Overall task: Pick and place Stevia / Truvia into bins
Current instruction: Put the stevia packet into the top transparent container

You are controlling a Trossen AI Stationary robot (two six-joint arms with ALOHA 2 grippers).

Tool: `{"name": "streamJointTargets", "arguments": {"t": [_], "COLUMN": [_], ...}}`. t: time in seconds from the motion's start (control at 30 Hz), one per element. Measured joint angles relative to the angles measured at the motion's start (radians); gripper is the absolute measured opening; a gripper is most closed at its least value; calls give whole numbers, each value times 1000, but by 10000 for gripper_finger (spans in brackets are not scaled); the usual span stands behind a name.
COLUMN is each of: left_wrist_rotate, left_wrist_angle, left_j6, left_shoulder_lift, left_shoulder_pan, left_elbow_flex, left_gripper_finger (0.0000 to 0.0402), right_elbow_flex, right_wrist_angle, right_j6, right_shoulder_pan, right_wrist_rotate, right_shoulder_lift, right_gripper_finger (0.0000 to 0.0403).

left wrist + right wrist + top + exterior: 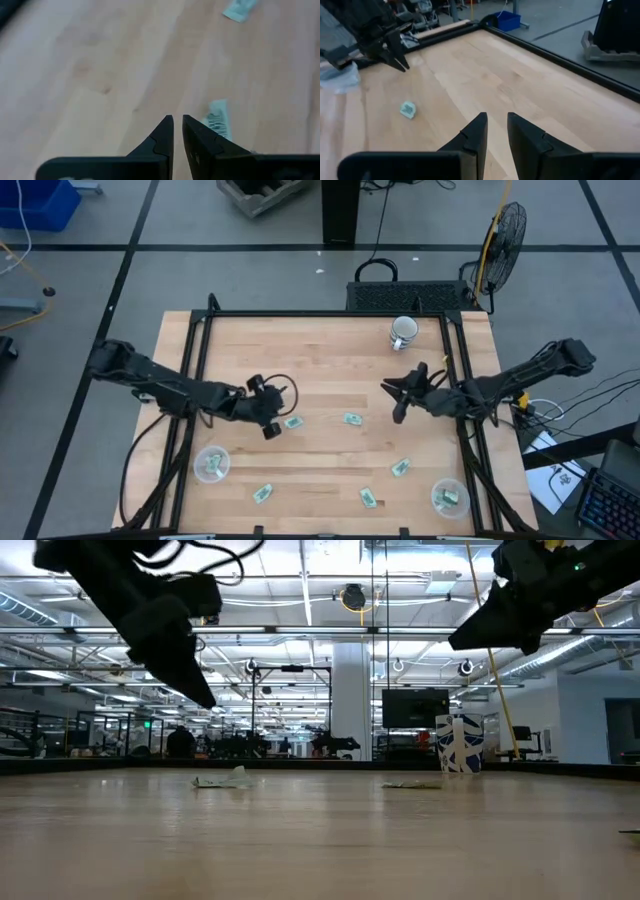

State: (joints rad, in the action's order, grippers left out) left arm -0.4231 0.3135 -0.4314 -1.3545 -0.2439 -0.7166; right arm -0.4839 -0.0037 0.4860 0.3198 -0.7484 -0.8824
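Several pale green sachets lie flat on the wooden table: one just right of my left gripper, others at mid-table and toward the near edge. Two clear cups stand near the near edge, the left one and the right one, and the right one has a sachet inside. My left gripper hangs slightly open above the table; its wrist view shows a sachet beside the fingertips. My right gripper hovers at mid-right, its fingers a narrow gap apart.
A white ceramic mug stands near the far edge, also seen in the low view. A black frame runs along the table's sides. Bare wood lies between the two grippers and toward the far left. A fan stands beyond the far right corner.
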Motion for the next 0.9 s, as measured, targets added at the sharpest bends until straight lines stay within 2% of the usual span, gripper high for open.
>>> {"name": "streamJointTargets", "arguments": {"t": [0.1, 0.27, 0.43, 0.73, 0.9], "left_wrist_rotate": [83, 148, 220, 239, 240], "left_wrist_angle": [-77, -182, -233, -276, -309], "left_j6": [49, 133, 294, 322, 323], "left_shoulder_lift": [-45, -108, -174, -295, -322], "left_shoulder_pan": [38, 79, 78, 91, 105], "left_elbow_flex": [0, 0, 0, 0, 0], "left_gripper_finger": [65, 129, 173, 182, 182], "right_elbow_flex": [0, 0, 0, 0, 0], "right_wrist_angle": [0, 49, 98, 105, 105], "right_j6": [-51, -122, -193, -203, -203], "right_shoulder_pan": [-18, -55, -91, -157, -201], "right_wrist_rotate": [23, 45, 46, 45, 45], "right_shoulder_lift": [-6, -2, -2, -2, -2], "right_gripper_finger": [70, 70, 70, 70, 70]}}
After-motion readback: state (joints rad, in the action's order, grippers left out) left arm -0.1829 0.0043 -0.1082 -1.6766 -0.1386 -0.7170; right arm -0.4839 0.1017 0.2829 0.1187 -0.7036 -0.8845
